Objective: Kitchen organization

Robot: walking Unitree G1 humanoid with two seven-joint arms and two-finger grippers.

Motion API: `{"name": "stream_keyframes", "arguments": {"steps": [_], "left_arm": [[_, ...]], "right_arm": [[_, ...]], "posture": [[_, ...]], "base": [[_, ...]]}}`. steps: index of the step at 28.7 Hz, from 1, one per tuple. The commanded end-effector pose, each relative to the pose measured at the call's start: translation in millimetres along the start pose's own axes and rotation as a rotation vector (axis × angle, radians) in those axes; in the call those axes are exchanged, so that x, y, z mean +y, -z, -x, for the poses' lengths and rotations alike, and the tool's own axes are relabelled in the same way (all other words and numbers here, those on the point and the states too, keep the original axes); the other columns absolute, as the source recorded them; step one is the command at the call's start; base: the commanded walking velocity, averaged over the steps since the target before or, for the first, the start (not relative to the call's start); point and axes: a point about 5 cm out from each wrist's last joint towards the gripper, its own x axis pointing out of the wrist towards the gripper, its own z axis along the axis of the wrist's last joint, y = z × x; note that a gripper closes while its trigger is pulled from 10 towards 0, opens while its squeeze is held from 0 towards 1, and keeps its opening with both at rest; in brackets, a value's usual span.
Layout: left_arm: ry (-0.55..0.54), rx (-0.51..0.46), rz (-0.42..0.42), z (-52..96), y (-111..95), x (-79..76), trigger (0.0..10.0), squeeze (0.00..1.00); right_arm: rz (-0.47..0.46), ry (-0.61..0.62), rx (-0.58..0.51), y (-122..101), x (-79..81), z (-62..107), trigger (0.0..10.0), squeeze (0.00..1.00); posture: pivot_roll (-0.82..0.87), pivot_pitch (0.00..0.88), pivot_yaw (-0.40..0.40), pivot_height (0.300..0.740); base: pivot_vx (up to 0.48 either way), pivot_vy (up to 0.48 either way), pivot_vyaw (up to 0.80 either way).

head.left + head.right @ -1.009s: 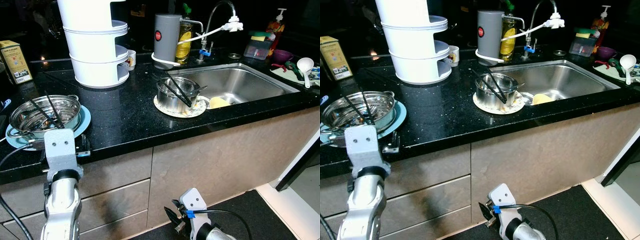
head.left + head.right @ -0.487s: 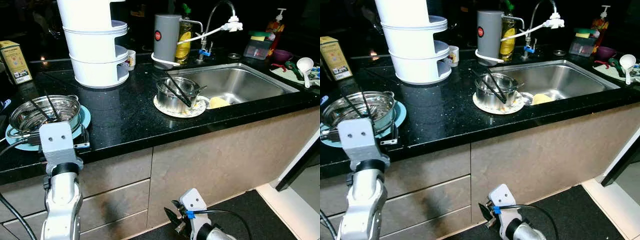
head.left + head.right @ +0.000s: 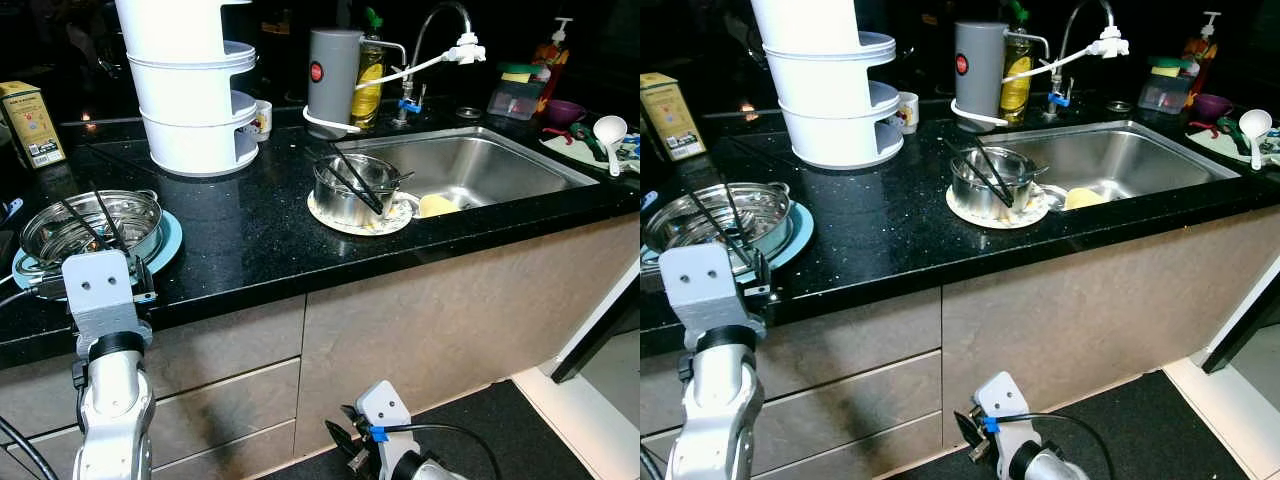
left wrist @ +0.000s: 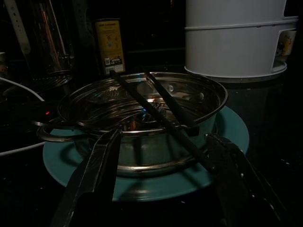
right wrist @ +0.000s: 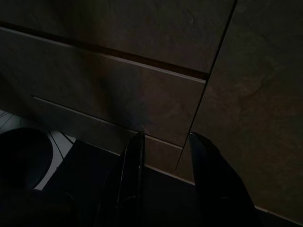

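The tall white tiered plastic rack (image 3: 190, 85) is cut off by the top edge. The silver left arm's wrist block hides the near rim of the round teal plate (image 3: 165, 243) under the shiny steel steamer pot (image 3: 85, 228). Beside that pot, a white cable (image 4: 21, 89) fades into darkness. The right hand (image 5: 163, 184) shows as dim black fingers (image 5: 132, 179) against shadowed cabinet fronts (image 5: 142, 71).

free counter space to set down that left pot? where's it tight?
Biggest bare patch: black counter between the steel pot on the teal plate, the white tiered rack and the small pot on its trivet. Sink basin is mostly bare. Crowded: behind the faucet and the far right corner around the white ladle.
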Motion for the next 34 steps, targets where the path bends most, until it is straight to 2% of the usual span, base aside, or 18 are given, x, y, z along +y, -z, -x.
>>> {"name": "stream_keyframes", "arguments": {"steps": [1,8,9,10,11,34], "left_arm": [[-0.008,0.008,-0.008,-0.1,0.5,1.9,10.0,0.00],[-0.008,0.004,-0.007,-0.5,0.3,2.2,10.0,0.00],[-0.007,0.003,-0.007,-0.7,0.1,2.1,6.5,0.00],[-0.007,0.003,-0.007,-0.7,0.1,2.1,6.5,0.00],[-0.006,0.002,-0.005,-0.8,0.2,2.0,0.0,0.00],[-0.053,-0.020,-0.028,-2.8,-2.9,10.4,0.0,0.00]], "right_arm": [[0.003,-0.005,0.006,2.5,-0.7,0.6,10.0,0.00],[0.004,-0.005,0.006,2.4,-0.5,0.5,10.0,0.00],[0.005,-0.005,0.006,2.5,-0.6,0.5,10.0,0.00],[0.005,-0.005,0.006,2.5,-0.6,0.5,10.0,0.00],[0.005,-0.005,0.006,2.6,-0.6,0.4,10.0,0.00],[0.006,-0.005,0.003,1.7,-1.9,-0.4,10.0,0.00]], "posture": [[-0.03,0.069,-0.027,0.740],[-0.03,0.067,-0.026,0.740],[-0.03,0.067,-0.026,0.740],[-0.03,0.067,-0.026,0.740],[-0.03,0.061,-0.023,0.740],[-0.03,0.061,-0.025,0.740]], "base": [[0.000,0.000,0.00],[0.000,0.000,0.00],[0.000,0.000,0.00],[0.000,0.000,0.00],[0.000,0.000,0.00],[0.000,0.000,0.00]]}}
